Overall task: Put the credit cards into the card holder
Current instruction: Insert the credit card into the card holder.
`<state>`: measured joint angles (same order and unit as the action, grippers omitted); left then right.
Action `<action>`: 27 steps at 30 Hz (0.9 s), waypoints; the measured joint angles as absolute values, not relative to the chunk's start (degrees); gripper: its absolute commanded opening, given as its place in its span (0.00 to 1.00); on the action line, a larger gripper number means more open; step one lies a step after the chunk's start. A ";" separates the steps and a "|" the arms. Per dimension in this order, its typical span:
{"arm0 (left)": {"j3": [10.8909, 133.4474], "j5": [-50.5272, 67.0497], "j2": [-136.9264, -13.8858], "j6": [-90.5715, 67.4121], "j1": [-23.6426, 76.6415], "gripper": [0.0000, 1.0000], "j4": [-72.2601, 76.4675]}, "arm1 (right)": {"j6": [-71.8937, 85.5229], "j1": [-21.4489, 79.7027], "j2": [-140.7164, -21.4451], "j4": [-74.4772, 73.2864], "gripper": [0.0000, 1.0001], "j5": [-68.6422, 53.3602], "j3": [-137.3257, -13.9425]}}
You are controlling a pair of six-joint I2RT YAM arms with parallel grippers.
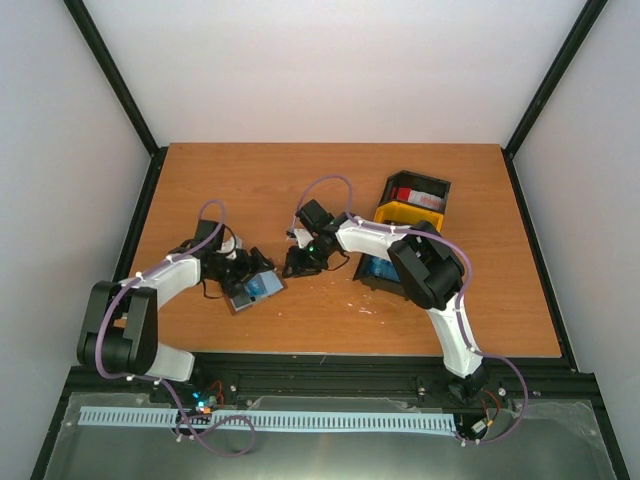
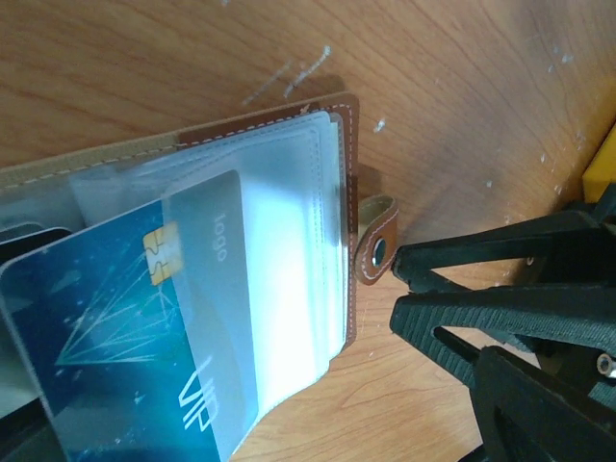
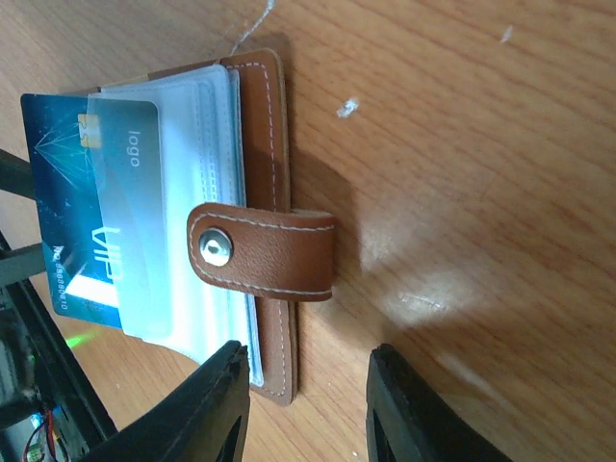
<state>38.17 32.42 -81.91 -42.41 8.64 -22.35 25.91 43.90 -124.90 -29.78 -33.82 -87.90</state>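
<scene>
Right wrist: 1 blue credit card, seemingly half-sleeved, in card holder.

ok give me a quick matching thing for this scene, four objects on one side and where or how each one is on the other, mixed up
Things:
1. blue card
2. red card
3. snap strap
4. yellow tray

Places or states:
a. between the far black tray and the near black tray
b. unfastened, on the brown edge of the card holder
c. partly inside a clear sleeve of the card holder
d. lying in the far black tray

Pairs: 1-c, 2-d, 3-b, 4-a
</scene>
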 measured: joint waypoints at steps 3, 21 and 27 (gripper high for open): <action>38.09 32.45 -80.79 -42.24 7.66 0.87 -23.07 | 26.30 43.92 -124.55 -27.86 0.39 -34.50 -86.85; 38.09 30.11 -77.06 -40.42 4.10 0.91 -29.45 | 22.52 51.92 -114.56 -22.13 0.65 -17.28 -82.06; 37.76 26.55 -75.72 -39.81 3.51 0.62 -32.88 | 23.68 51.77 -115.09 -23.14 0.48 -15.86 -82.78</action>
